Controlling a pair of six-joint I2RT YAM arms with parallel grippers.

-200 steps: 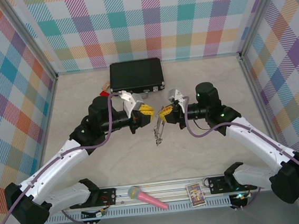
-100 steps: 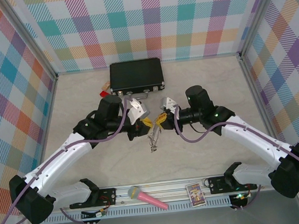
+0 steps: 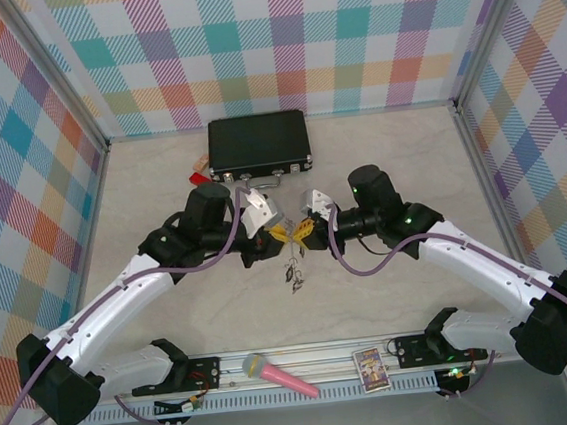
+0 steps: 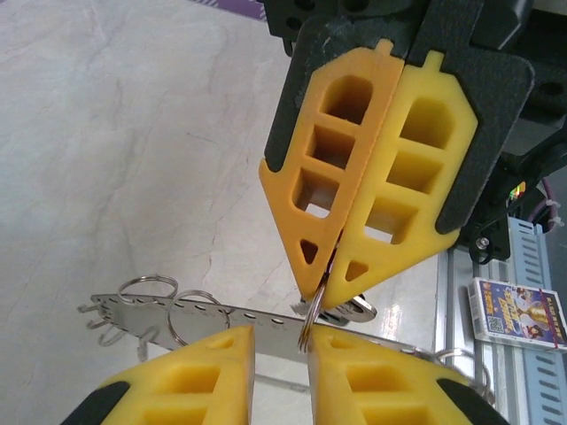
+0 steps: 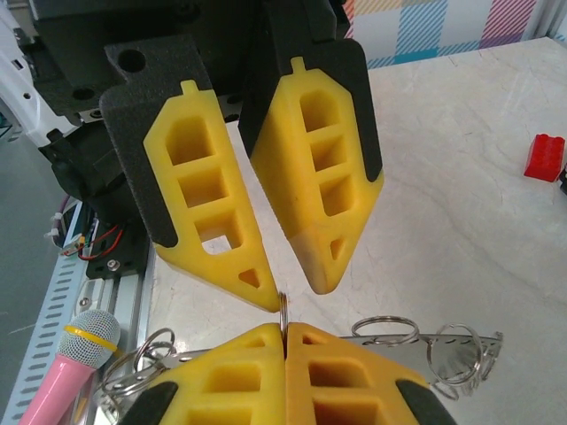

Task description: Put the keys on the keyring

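On the pale table [image 3: 401,282], in front of a black case [image 3: 259,142], the two arms met tip to tip. The left gripper [image 4: 282,341] had its fingers slightly apart. The right gripper [image 5: 283,332] was clamped on a small loop [image 5: 282,310] of the keyring [image 4: 266,321], which hung beneath the fingertips.
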